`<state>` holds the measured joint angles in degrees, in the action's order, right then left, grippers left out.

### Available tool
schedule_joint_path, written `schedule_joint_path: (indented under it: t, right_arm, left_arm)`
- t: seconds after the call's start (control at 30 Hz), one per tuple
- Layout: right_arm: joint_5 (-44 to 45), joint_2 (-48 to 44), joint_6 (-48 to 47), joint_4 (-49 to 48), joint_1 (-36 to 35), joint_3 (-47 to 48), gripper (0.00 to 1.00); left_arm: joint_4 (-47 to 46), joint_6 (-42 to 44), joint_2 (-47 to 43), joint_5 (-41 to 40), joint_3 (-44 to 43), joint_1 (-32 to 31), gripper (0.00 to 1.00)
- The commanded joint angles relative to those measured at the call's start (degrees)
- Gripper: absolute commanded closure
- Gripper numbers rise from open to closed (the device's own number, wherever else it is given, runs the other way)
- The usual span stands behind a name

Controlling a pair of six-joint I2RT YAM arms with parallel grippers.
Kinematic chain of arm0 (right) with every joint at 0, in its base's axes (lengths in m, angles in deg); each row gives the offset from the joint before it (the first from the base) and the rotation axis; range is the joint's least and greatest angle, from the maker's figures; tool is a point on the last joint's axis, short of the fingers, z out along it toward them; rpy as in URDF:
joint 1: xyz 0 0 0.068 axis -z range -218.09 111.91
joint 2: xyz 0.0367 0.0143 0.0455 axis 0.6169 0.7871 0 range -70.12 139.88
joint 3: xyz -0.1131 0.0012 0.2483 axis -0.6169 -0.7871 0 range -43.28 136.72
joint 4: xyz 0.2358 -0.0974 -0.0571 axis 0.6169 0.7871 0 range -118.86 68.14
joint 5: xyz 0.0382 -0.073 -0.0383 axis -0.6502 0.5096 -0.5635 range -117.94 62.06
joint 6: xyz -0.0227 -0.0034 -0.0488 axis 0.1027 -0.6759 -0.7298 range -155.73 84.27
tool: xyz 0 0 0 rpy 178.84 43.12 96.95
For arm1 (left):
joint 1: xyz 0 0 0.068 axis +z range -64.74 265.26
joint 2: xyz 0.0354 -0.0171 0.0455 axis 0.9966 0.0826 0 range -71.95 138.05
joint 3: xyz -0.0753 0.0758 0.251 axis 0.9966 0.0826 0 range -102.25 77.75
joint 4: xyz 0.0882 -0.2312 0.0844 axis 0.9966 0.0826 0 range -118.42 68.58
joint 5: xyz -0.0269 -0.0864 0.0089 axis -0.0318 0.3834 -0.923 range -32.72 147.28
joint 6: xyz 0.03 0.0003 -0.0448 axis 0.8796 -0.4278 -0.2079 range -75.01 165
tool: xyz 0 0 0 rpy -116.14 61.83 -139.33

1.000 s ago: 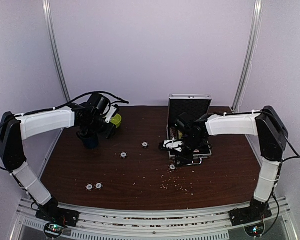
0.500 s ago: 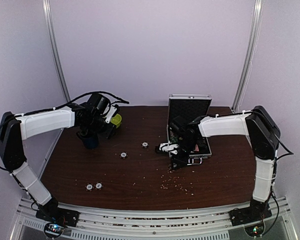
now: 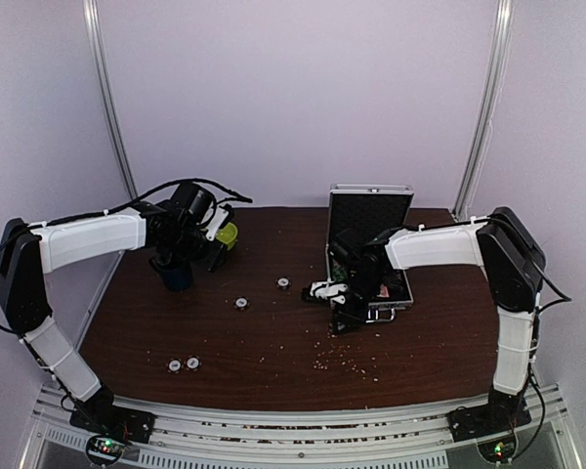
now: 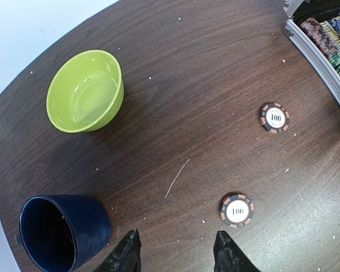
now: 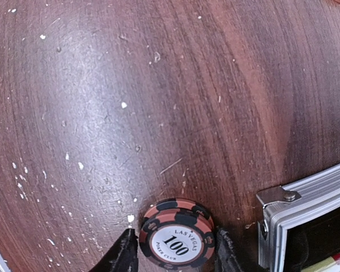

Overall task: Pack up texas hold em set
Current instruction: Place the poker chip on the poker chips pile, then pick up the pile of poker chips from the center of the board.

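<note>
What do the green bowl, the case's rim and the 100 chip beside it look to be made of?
The bowl looks like glossy plastic or glazed ceramic: smooth, with soft highlights. The case rim is probably aluminium: silver, ridged, with a riveted corner piece. The poker chip seems matte plastic or clay composite, with a printed centre label.

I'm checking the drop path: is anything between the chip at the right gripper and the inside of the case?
Only the raised aluminium wall of the case, close beside the poker chip between the right gripper's open fingers. The chip likely needs lifting over it; nothing else shows between them.
</note>
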<state>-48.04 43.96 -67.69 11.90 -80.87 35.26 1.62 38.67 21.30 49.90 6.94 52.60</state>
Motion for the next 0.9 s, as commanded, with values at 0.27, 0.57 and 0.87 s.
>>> schedule_joint_path:
  t: [0.27, 0.57, 0.87]
  right_arm:
    - [0.63, 3.44, -0.14, 4.75, -0.82, 2.78, 0.47]
    - [7.67, 5.32, 0.66, 5.36, -3.27, 2.63, 0.51]
    - [8.17, 9.2, 0.24, 10.09, -4.16, 4.93, 0.62]
  left_arm:
    - [-0.86, 0.61, 0.36, 1.11, -0.91, 0.44, 0.56]
    - [-0.77, 0.59, 0.55, 1.13, -1.0, 0.49, 0.56]
    - [-0.38, 0.7, 0.79, 1.05, -1.17, 0.5, 0.56]
